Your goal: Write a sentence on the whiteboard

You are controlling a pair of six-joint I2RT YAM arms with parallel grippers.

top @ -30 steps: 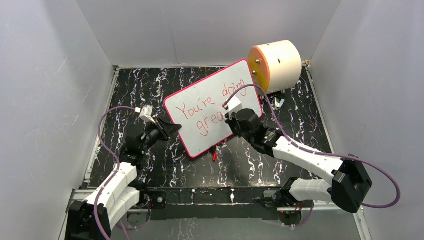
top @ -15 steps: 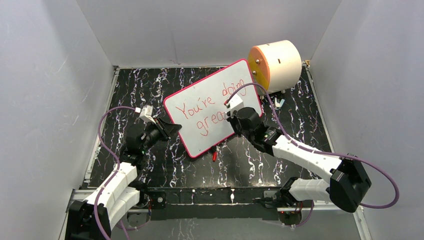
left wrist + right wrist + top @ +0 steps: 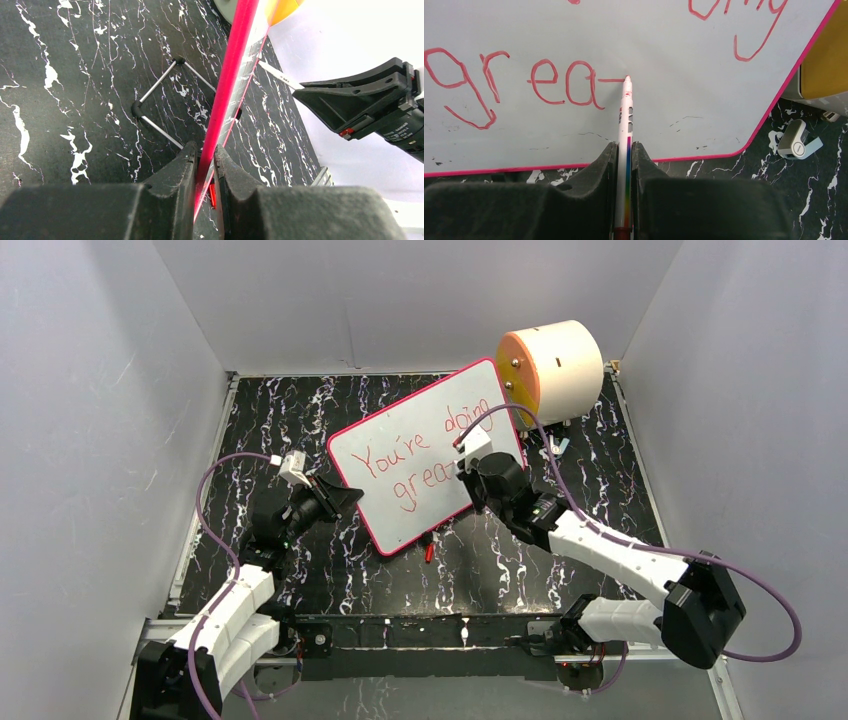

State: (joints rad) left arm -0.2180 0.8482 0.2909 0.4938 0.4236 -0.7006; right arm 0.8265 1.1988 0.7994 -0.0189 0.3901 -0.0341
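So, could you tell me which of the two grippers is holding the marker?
The right gripper: it pinches the white marker, tip on the whiteboard. The left gripper clamps that board's pink edge.

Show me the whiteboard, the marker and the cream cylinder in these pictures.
whiteboard (image 3: 390, 530): top external view, bare white face near lower corner.
marker (image 3: 626, 117): right wrist view, middle of the white barrel.
cream cylinder (image 3: 570, 360): top external view, curved cream side.

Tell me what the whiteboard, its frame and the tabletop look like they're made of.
Whiteboard: smooth glossy white face, likely a coated or melamine panel; red ink sits on top and faint smudges show. Frame: bright pink-red with an even sheen, probably plastic. Tabletop: black with white veins, marble-look; stone or printed laminate, I cannot tell.
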